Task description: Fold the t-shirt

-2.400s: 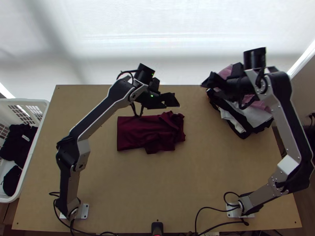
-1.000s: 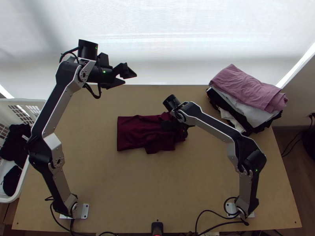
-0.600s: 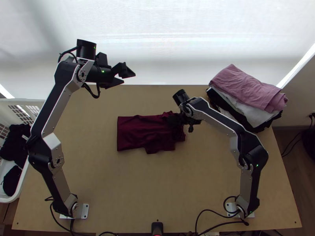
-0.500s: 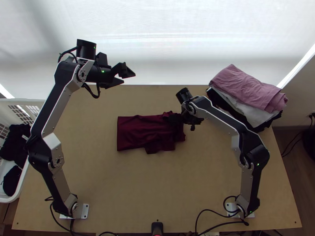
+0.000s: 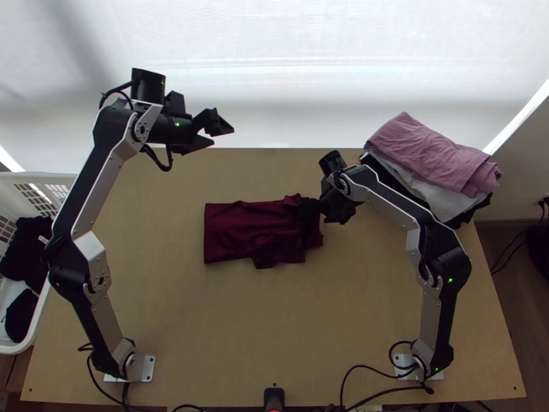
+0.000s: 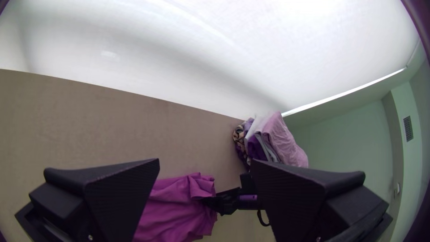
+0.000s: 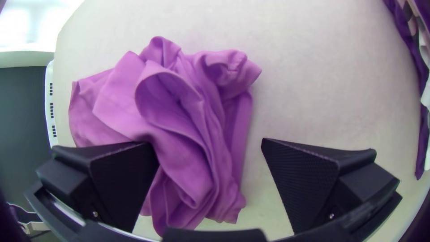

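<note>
In the top view the dark red t-shirt (image 5: 240, 230) lies folded into a compact, uneven bundle mid-table, its right end rumpled. My left gripper (image 5: 224, 136) is open at the table's far edge, up and left of the shirt. My right gripper (image 5: 317, 214) is at the shirt's right end, hiding part of it. In the left wrist view my left gripper (image 6: 205, 161) has nothing between its fingers; the shirt (image 6: 179, 208) looks magenta there. The right wrist view shows my right gripper (image 7: 207, 141) wide open, one finger over the loose folds of the shirt (image 7: 179, 134), the other beside it over bare table.
A stack of folded clothes, pink cloth (image 5: 432, 154) on top, sits at the table's far right corner. A white basket (image 5: 65, 180) with dark clothes stands off the left edge. Bare wood (image 5: 240, 323) lies in front of the shirt.
My left gripper has moved from beside the shirt to the far left. My right gripper has come from the stack to the shirt, then drifted right along it. The shirt looks nearly unchanged.
</note>
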